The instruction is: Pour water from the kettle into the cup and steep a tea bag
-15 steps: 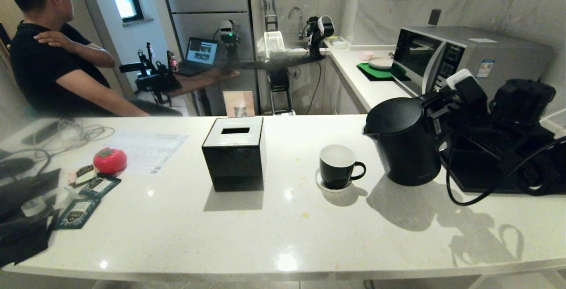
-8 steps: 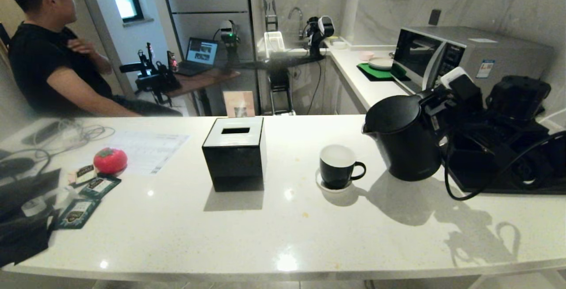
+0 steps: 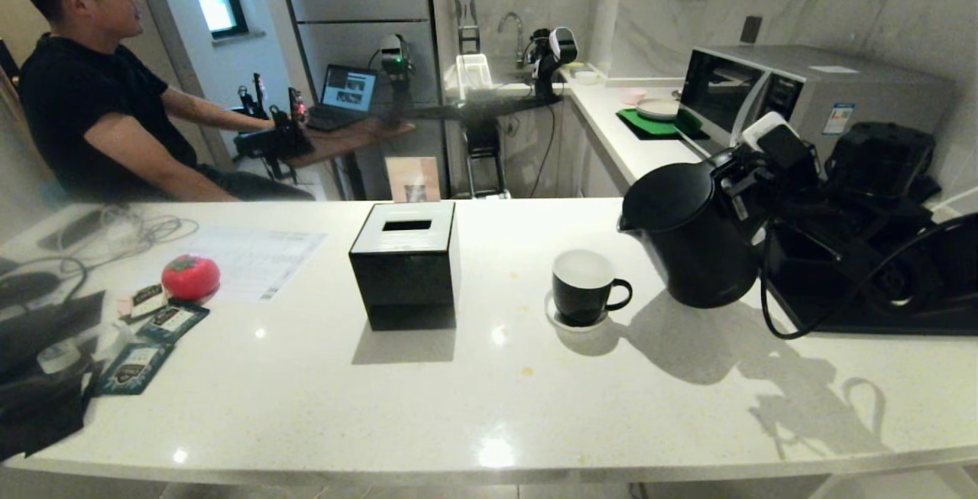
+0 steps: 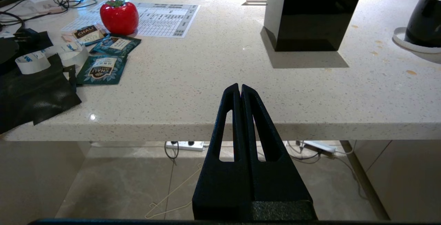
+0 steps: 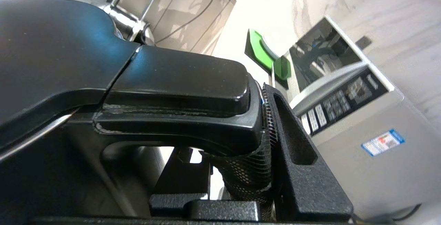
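Beside cup (image 3: pixel 582 286) | right hand (image 3: pixel 745 178) grips kettle (image 3: pixel 699 235) handle, tilted

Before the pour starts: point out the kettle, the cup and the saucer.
kettle (image 3: pixel 699 251): head view, on the black body.
cup (image 3: pixel 584 296): head view, on the black outer wall.
saucer (image 3: pixel 552 314): head view, on the white rim left of the cup.

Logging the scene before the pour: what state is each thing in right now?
kettle: lid shut, lifted and tilted, spout toward the cup
cup: upright on its saucer, nothing visible in it
right pincer: shut on the kettle handle
left pincer: shut, empty, off the counter's near edge
black box: upright, slot on top
teal sachets: lying flat, sealed
microwave: door shut
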